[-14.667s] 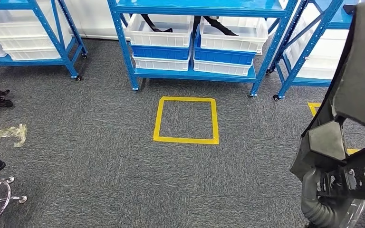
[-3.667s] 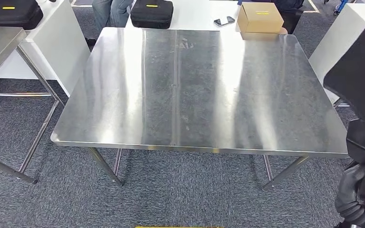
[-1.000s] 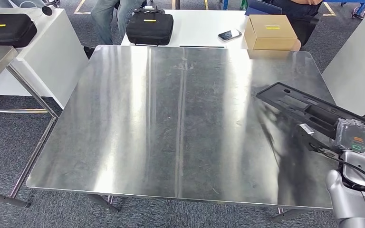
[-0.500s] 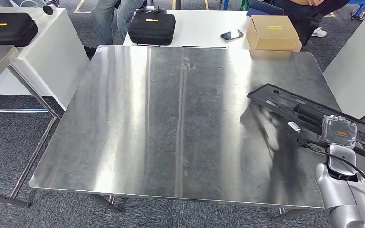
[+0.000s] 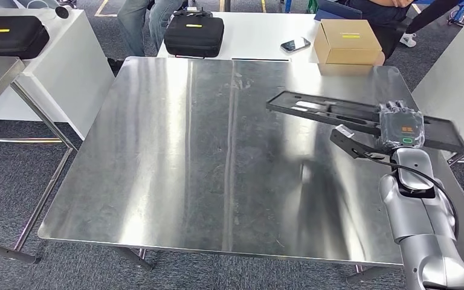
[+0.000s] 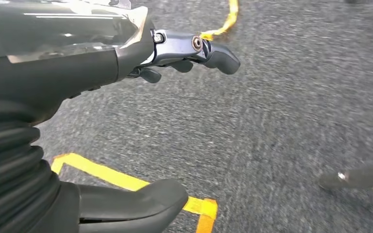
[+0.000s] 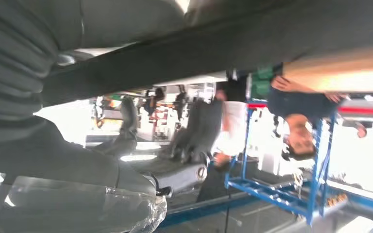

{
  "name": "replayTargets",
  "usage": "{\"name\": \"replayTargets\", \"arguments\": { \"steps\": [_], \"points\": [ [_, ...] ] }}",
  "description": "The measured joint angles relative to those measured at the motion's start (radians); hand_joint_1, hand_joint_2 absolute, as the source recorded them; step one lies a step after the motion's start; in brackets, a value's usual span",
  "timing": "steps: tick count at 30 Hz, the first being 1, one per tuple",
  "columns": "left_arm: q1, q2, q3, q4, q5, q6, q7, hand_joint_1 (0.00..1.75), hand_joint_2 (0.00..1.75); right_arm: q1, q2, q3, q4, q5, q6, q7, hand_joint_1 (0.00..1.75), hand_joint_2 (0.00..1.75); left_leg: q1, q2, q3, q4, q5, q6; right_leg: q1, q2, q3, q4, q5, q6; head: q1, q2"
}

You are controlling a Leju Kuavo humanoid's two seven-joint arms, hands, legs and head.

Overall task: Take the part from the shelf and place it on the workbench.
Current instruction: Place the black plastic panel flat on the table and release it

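Left hand [image 6: 126, 63] hung over grey carpet [image 6: 281, 121], empty, nothing in its grasp. Dark fingers [image 6: 218, 53] reached out and curled slightly, thick grey thumb [image 6: 131, 201] well apart from them. Yellow tape [image 6: 126, 182] ran across the carpet just beneath the thumb, turning a corner there; a second yellow strip [image 6: 228, 19] showed past the fingertips. Blurred dark rod with a pale tip [image 6: 354, 177] lay at the frame's edge.

Right robot hand [image 5: 401, 128] gripping, arm outstretched.

Grey carpet [image 5: 12, 175] with yellow tape [image 6: 126, 180]; white tables [image 5: 251, 36] behind, blue shelving [image 7: 281, 191].
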Motion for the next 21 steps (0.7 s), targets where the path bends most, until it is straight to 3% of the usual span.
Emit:
{"name": "replayTargets", "arguments": {
  "steps": [9, 16, 21],
  "points": [
    [0.001, 0.000, 0.000, 0.000, 0.013, 0.027, 0.031, 0.00, 0.00, 0.016, -0.005, 0.000, -0.078, -0.087, -0.050, -0.004, 0.00, 0.00, -0.001, 0.000, 0.000, 0.000, 0.000, 0.000, 0.000, 0.000, 0.000, -0.002, 0.000, 0.000, 0.000, 0.000],
    [0.002, -0.002, -0.001, -0.001, 0.004, 0.037, 0.046, 0.00, 0.00, 0.078, -0.038, -0.074, -0.182, -0.147, -0.070, 0.001, 0.00, 0.00, -0.001, -0.001, 0.000, 0.000, -0.001, 0.001, 0.000, 0.000, 0.001, -0.003, 0.000, 0.000, 0.000, 0.000],
    [0.002, -0.004, -0.002, -0.001, 0.007, 0.042, 0.046, 0.00, 0.00, 0.108, -0.061, -0.148, -0.236, -0.336, -0.068, -0.046, 0.00, 0.00, -0.001, -0.001, 0.000, 0.000, -0.001, 0.001, 0.000, 0.000, 0.001, -0.003, 0.000, 0.000, 0.000, 0.000]
  ]
}}
